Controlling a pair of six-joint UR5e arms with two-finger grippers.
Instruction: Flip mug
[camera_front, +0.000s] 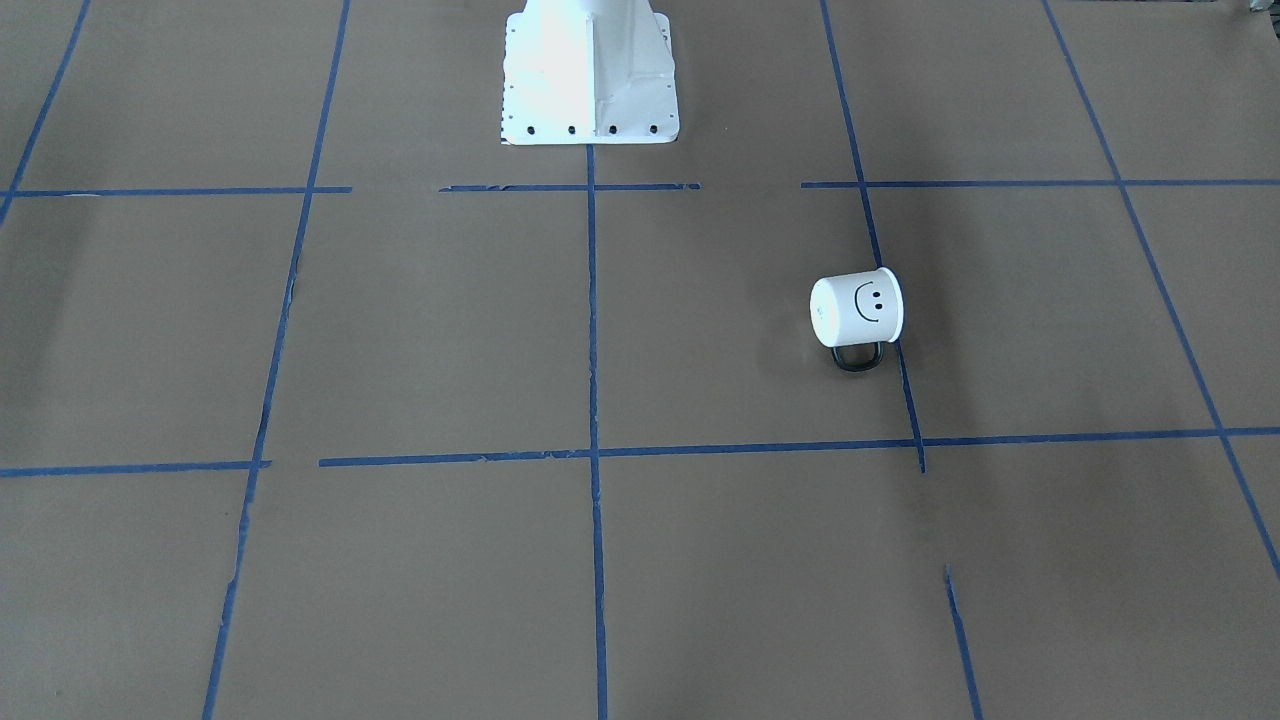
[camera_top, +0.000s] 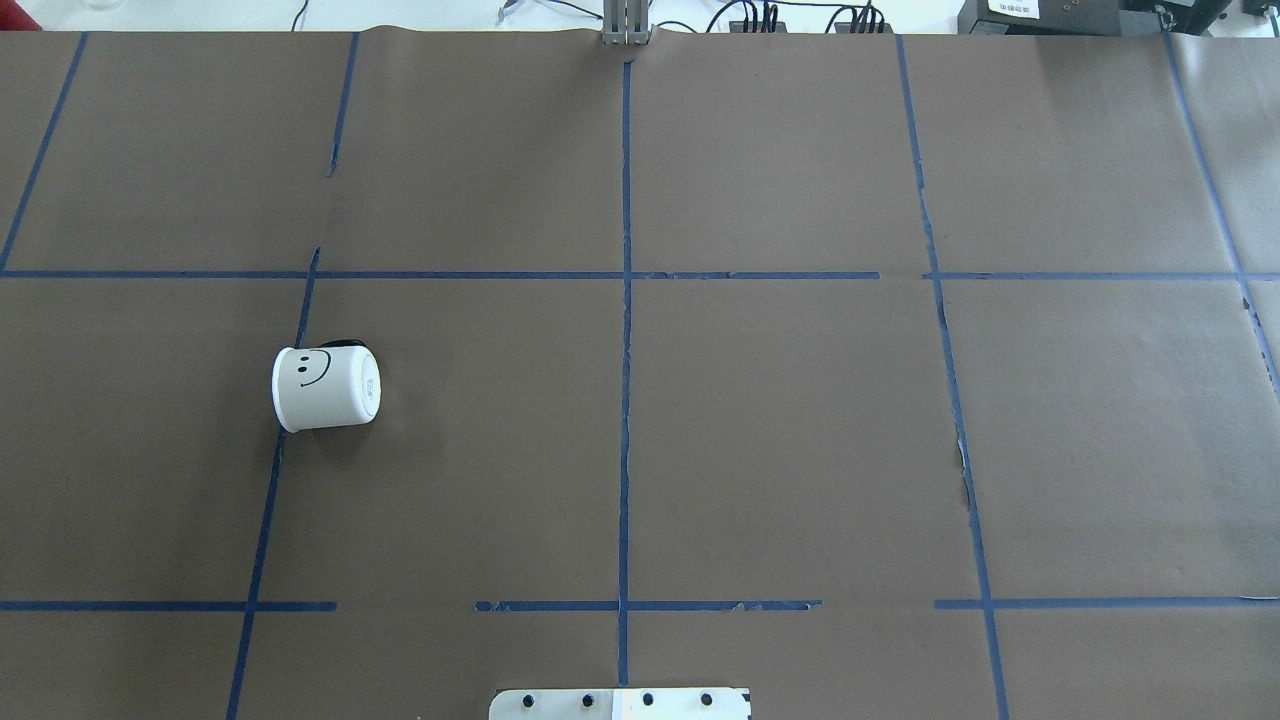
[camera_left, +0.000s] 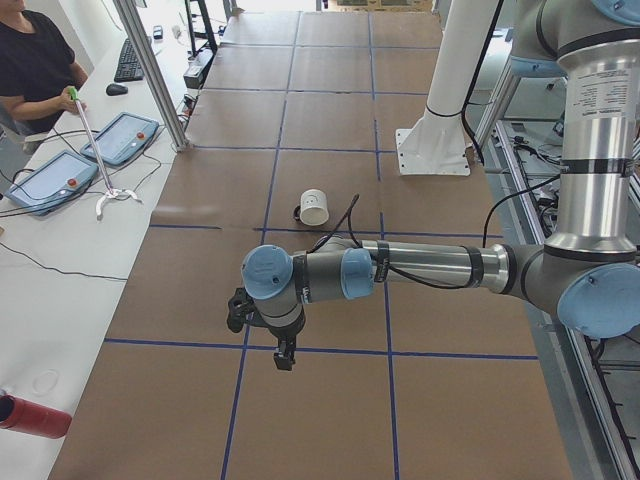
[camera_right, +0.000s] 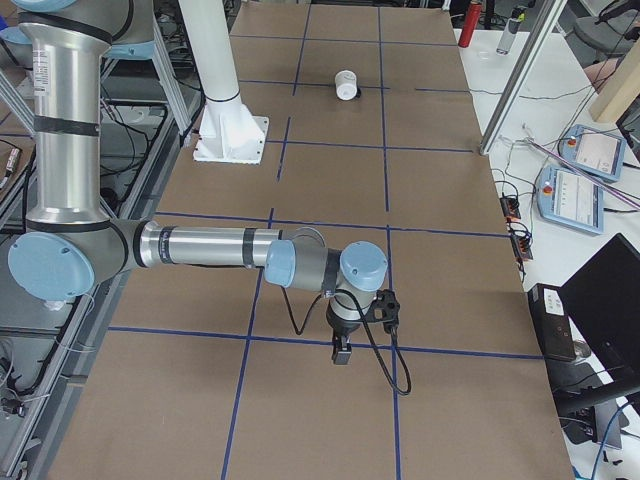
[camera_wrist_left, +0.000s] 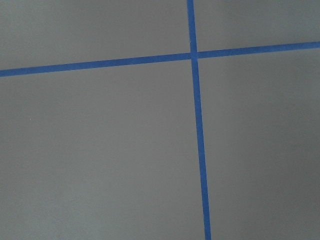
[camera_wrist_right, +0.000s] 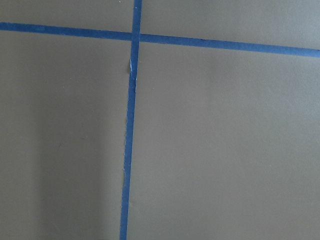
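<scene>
**Lying sideways on the counter's left half**

Holding the left pincer (camera_left: 285, 360) well above the brown counter (camera_top: 800, 450), pointing downward close to a crossing of the blue tape lines (camera_top: 627, 400). Showing up only in a side view, so cannot tell how far apart its fingers are standing, but nothing is between them.

Lying on its side on the robot's left half, well apart from both pincers: the mug (camera_top: 327, 388). Turning its flat bottom toward the counter's middle, resting its flared rim over one of those lines, facing its smiley upward, sticking its dark handle (camera_front: 857, 357) out toward the operators' side.

Standing at the middle of the robot's edge: the white pedestal (camera_front: 590, 70).

Hanging the right pincer (camera_right: 342, 353) fingers-down well above another line at the far right end. Again cannot tell its opening, but holding nothing.
</scene>
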